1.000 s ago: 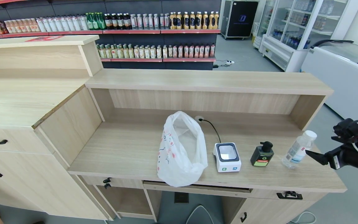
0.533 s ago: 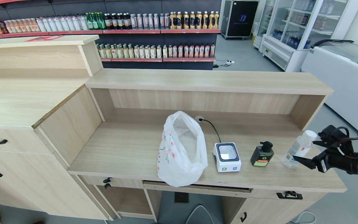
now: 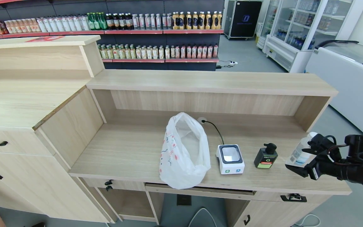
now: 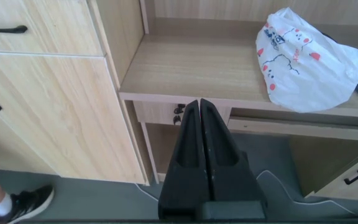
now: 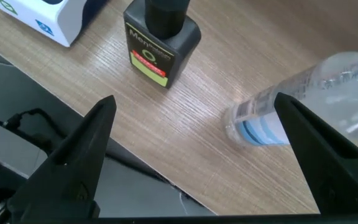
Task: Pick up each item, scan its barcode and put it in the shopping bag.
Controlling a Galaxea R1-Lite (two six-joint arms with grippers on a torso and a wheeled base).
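A clear plastic bottle (image 3: 297, 151) with a white cap stands at the right end of the counter (image 3: 131, 148). My right gripper (image 3: 296, 159) is open at its side. In the right wrist view the bottle (image 5: 291, 112) sits close to one finger (image 5: 319, 152) of the gripper (image 5: 194, 102), and I see no contact. A black pump bottle (image 3: 266, 156) (image 5: 160, 43) stands to its left, then the white scanner (image 3: 230, 158) (image 5: 48, 18). The white shopping bag (image 3: 184, 151) (image 4: 309, 59) gapes open mid-counter. My left gripper (image 4: 199, 106) is shut and holds nothing, high in front of the counter's left part.
A raised shelf (image 3: 213, 82) overhangs the back of the counter, and side walls close it in left and right. The scanner's cable (image 3: 214, 129) runs to the back. Drawers with handles (image 3: 293, 198) sit under the front edge. A person's shoe (image 4: 27, 202) is on the floor.
My right gripper has moved left and down toward the clear bottle, so its open fingers now stand beside it. Nothing on the counter has moved.
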